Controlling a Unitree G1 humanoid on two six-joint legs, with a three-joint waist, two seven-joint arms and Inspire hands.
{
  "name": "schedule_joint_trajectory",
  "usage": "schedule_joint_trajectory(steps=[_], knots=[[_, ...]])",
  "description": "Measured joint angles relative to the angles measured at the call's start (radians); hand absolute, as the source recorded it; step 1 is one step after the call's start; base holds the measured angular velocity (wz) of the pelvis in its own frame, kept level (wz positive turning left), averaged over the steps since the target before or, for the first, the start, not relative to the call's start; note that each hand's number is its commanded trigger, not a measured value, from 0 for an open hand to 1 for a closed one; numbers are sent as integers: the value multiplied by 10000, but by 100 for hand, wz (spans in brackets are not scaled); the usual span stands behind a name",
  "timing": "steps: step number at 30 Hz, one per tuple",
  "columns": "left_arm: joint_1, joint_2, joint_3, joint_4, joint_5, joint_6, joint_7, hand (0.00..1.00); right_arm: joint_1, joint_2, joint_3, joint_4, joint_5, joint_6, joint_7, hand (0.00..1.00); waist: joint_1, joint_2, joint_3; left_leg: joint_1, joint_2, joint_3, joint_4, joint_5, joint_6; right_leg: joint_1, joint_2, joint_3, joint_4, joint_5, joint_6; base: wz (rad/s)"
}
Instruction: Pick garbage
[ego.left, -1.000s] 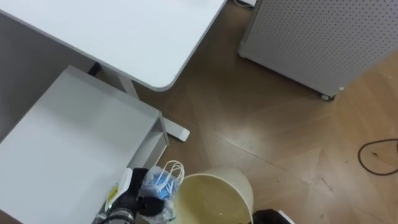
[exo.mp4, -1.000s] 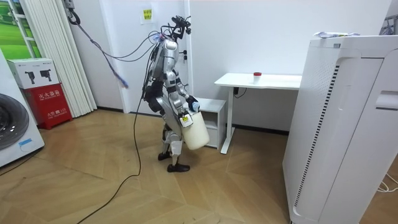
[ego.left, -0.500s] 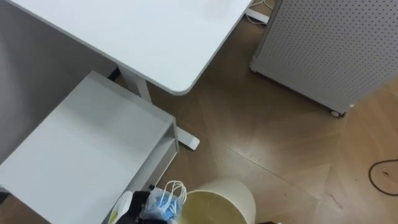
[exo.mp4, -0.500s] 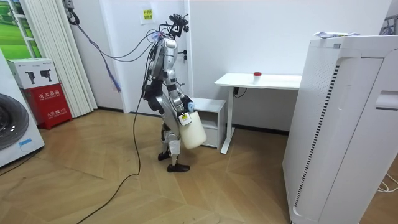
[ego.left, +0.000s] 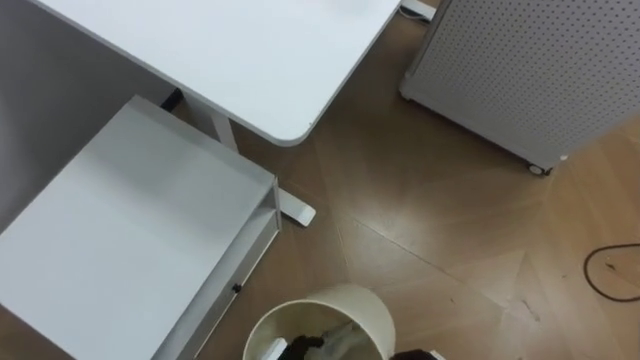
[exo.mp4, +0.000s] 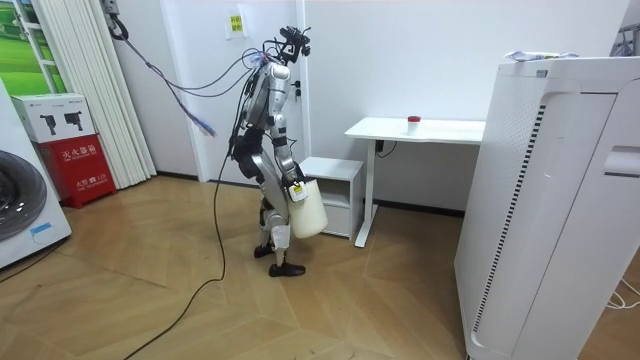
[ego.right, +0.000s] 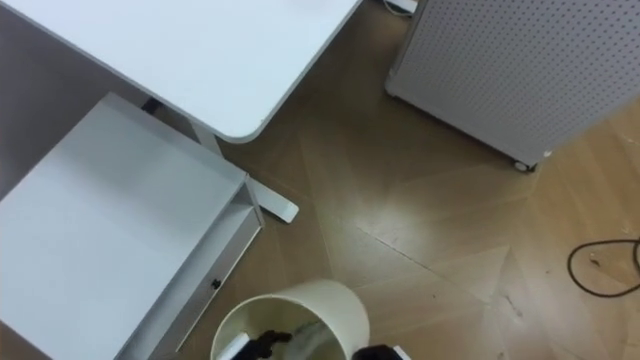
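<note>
One cream bin (ego.left: 370, 315), one worktop (ego.left: 230, 50), one low cabinet (ego.left: 120, 230) and one perforated unit (ego.left: 530, 70) are standing here.

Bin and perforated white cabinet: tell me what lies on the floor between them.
Nothing: in the left eye view the stretch of wooden floor between the bin and the perforated cabinet is bare.

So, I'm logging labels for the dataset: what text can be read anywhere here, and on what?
On the red box: white characters, too small to read.
On the white box above it: dark pictures, no legible text.
On the wall sign: print too small to read.
</note>
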Motion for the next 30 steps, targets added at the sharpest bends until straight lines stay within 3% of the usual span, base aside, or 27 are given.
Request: schedule_joint_trajectory(steps=[7,15,21,25,30], knots=[[-3,-90,-133,-293,68,-36,-780,0,34,-4,1,-42,-153,-111,394,100,5,7,3,-41,-15,9,25,-14,22,-30,-29,-16,-8,1,2,-1],[46,-79,-704,-518,260,-108,-1022,0,48,-11,-13,-29,-278,-244,428,100,31,39,-10,-134,-5,4,93,-14,24,-108,-9,-24,24,4,2,0],[102,169,-683,-706,879,-283,-912,0,76,-50,-151,212,406,-240,493,100,91,120,-9,422,14,4,71,-72,2,429,31,-2,-23,3,1,-1],[219,281,-349,-871,1115,-488,-703,0,267,-283,-602,474,549,-257,568,100,269,309,-1,1275,-12,30,-191,-115,2,1234,57,68,-194,2,44,-9],[1009,833,422,-2300,1336,-721,-523,0,761,-499,-1500,538,610,-258,762,100,323,404,-41,2357,-30,228,-488,-184,-35,2113,131,364,-305,-102,114,-12]])
